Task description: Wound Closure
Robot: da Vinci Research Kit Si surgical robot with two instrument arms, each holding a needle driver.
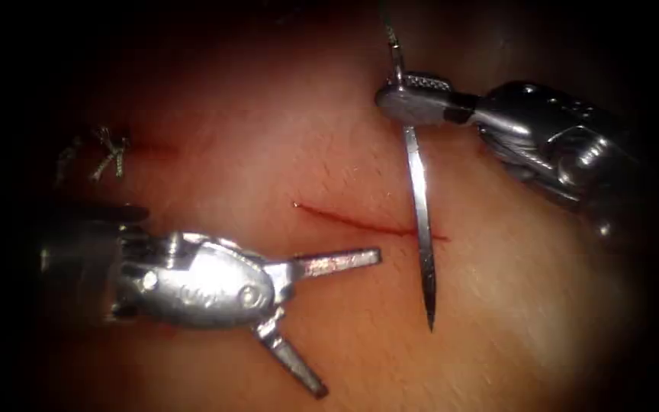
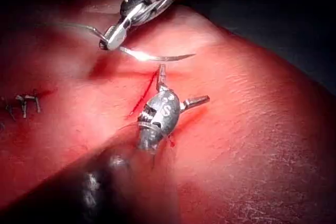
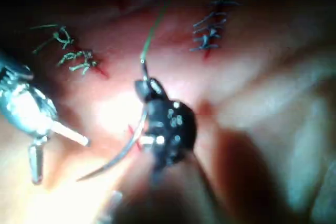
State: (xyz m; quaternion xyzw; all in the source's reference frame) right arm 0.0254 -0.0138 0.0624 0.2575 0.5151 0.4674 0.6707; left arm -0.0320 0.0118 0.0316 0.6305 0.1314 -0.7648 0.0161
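Above right end of cut (image 1: pixel 371 223), right tool (image 1: pixel 413 99) clamped needle (image 1: pixel 419 200) near thread end, point free over tissue (image 1: pixel 284 137). Left tool (image 1: pixel 322 313) gaped wide, held nothing. Needle probably stiff, slippery; best taken mid-curve.

1. Two tools: the left tool (image 1: pixel 322 317), jaws spread and empty; the right tool (image 1: pixel 413 95), clamped on the needle.
2. One needle (image 1: pixel 421 221), above the tissue.
3. One open cut (image 1: pixel 368 223).
4. One thread (image 3: pixel 152 35).
5. One tissue (image 1: pixel 284 137).
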